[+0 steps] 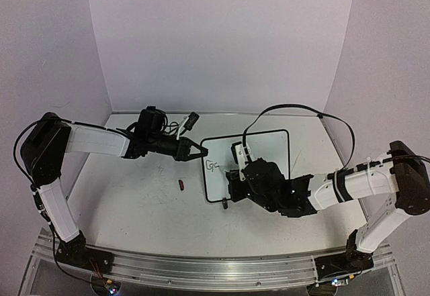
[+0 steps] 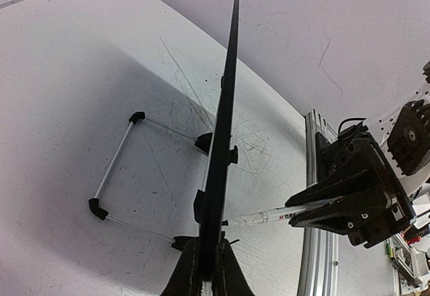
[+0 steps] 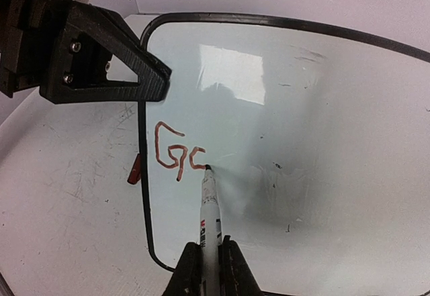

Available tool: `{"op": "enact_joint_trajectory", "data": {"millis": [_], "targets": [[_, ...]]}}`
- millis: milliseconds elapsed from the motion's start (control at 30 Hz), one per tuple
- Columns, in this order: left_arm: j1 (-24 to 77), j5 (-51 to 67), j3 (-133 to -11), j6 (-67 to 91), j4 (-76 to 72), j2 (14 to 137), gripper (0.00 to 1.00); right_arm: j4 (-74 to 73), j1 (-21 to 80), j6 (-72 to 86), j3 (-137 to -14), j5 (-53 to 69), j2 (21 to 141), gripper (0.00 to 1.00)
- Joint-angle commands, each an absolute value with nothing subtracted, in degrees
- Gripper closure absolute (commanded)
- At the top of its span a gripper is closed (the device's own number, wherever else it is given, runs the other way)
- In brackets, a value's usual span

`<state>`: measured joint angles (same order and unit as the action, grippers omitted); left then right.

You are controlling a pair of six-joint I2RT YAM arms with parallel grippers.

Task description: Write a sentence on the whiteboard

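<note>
Setting: white, scratch-marked table (image 1: 134,209) boxed in by pale lilac walls (image 1: 222,41).
Board: the whiteboard (image 1: 269,150) stands centre-right on the table, propped on its wire stand (image 2: 117,168), with its writing face toward the right arm.
Left arm: the left gripper (image 2: 208,272) is clamped on the board's left rim, steadying it.
Right arm: the right gripper (image 3: 209,269) is closed on a marker (image 3: 209,205), whose tip touches the board just right of the last stroke.
Progress: the sentence (image 3: 178,154) is barely begun, near the board's left edge.
Legible writing: reddish-brown "Gc", the second letter apparently an unclosed "o". Red print on the marker barrel is too blurred to read.
Loose item: a small red object (image 1: 183,186), possibly a cap, lies on the table just left of the board.
Technique (judgement): close the open letter with light, even pressure. The left grip should resist the push so the board does not rock. Letters should stay small and level, since most of the text remains.
</note>
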<state>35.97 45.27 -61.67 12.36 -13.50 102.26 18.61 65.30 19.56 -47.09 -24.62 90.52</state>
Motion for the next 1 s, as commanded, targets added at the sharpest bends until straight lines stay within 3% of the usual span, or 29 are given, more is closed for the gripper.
{"op": "enact_joint_trajectory", "data": {"millis": [0,967], "targets": [[36.39,41.71,-60.85,10.82,-9.75,101.88,1.00,19.46,64.93,19.02,-48.30,-27.77,89.87,1.00],[36.39,41.57,-60.82,10.66,-9.67,101.78,1.00,20.83,64.91,17.71,-50.62,-25.89,92.34,1.00]]}}
